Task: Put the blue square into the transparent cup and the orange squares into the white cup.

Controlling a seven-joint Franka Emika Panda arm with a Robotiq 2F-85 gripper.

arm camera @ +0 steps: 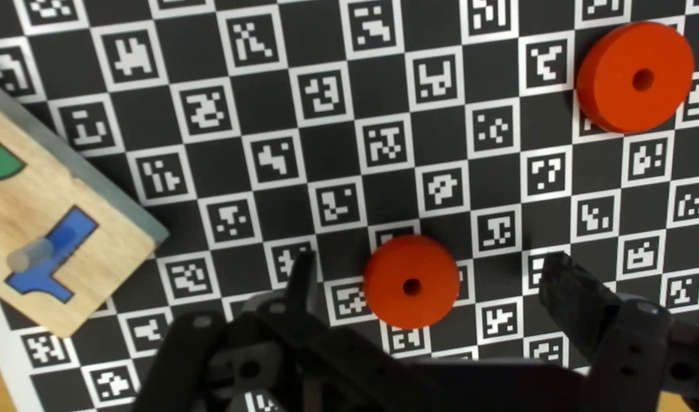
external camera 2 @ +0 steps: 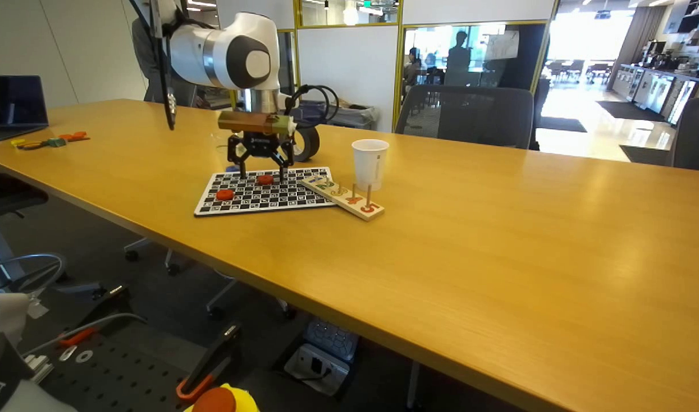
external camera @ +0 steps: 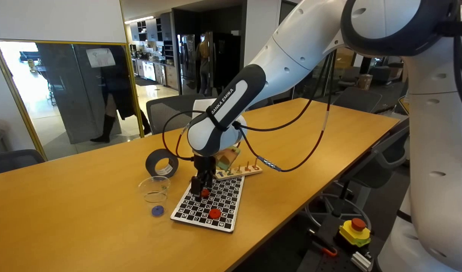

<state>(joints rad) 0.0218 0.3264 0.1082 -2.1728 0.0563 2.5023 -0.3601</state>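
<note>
Two round orange-red pieces lie on the checkered board. One (arm camera: pixel 409 260) sits between my gripper's (arm camera: pixel 431 262) open fingers, nearer the left finger in the wrist view and touching neither. The second piece (arm camera: pixel 618 80) lies farther off; it also shows in an exterior view (external camera: pixel 215 214). In an exterior view my gripper (external camera 2: pixel 262 177) points down, fingertips at or just above the board. The blue piece (external camera: pixel 157 210) appears at the foot of the transparent cup (external camera: pixel 154 189); I cannot tell whether it is inside. The white cup (external camera 2: pixel 370 163) stands upright behind the peg board.
The checkered board (external camera: pixel 200 211) lies flat on the table. A wooden number peg board (external camera 2: pixel 349 203) overlaps its edge and also shows in the wrist view (arm camera: pixel 86 280). A black tape roll (external camera: pixel 152 160) stands behind the transparent cup. A laptop (external camera 2: pixel 15 103) is farther along the table.
</note>
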